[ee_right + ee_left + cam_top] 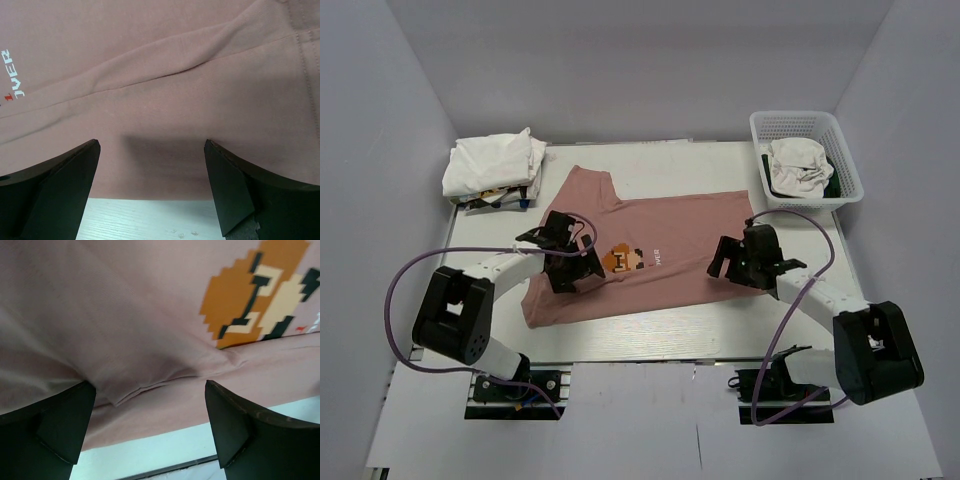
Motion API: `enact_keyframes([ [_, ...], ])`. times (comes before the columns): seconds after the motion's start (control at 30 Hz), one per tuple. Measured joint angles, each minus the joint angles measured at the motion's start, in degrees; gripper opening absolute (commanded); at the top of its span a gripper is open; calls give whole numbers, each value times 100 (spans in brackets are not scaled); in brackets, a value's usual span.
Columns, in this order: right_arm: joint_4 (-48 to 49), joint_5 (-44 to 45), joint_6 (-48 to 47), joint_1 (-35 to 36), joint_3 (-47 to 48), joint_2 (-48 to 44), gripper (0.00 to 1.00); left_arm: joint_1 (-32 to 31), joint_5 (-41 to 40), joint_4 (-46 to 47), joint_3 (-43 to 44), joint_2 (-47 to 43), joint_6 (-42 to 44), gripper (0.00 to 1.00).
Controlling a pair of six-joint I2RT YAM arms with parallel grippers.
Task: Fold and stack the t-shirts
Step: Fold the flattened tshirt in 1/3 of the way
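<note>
A dusty-pink t-shirt (660,240) with a pixel-figure print (623,260) lies spread across the table's middle. My left gripper (570,268) hovers open over its left part beside the print, and the left wrist view shows a folded cloth edge (130,392) between the wide-apart fingers, nothing held. My right gripper (732,262) stands open over the shirt's right near edge (150,185), its fingers apart above flat cloth. White t-shirts (492,165) sit stacked at the back left. Another white t-shirt (798,166) lies crumpled in the basket.
A white mesh basket (810,128) stands at the back right. The white stack rests on a printed folded garment (500,199). Grey walls close in the table on three sides. Purple cables loop out from both arms.
</note>
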Motion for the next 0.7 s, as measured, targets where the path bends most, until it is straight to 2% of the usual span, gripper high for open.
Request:
enact_keyframes([
  [0.2, 153, 125, 70, 35, -105, 68, 90, -114, -96, 363, 179, 210, -98, 100],
  [0.27, 199, 153, 85, 39, -114, 68, 90, -129, -118, 422, 330, 332, -138, 91],
  [0.33, 256, 186, 85, 39, -114, 103, 90, -140, -136, 527, 511, 470, -170, 74],
  [0.37, 291, 197, 87, 39, -111, 129, 90, -144, -140, 619, 603, 546, -190, 47],
  [0.43, 341, 221, 85, 39, -85, 188, 90, -144, -136, 756, 785, 719, -197, 4],
  [0.47, 369, 229, 87, 39, -72, 214, 90, -144, -131, 811, 903, 835, -184, 0],
  [0.7, 437, 262, 83, 39, -66, 256, 90, -146, -111, 780, 1950, 1770, 153, 0],
])
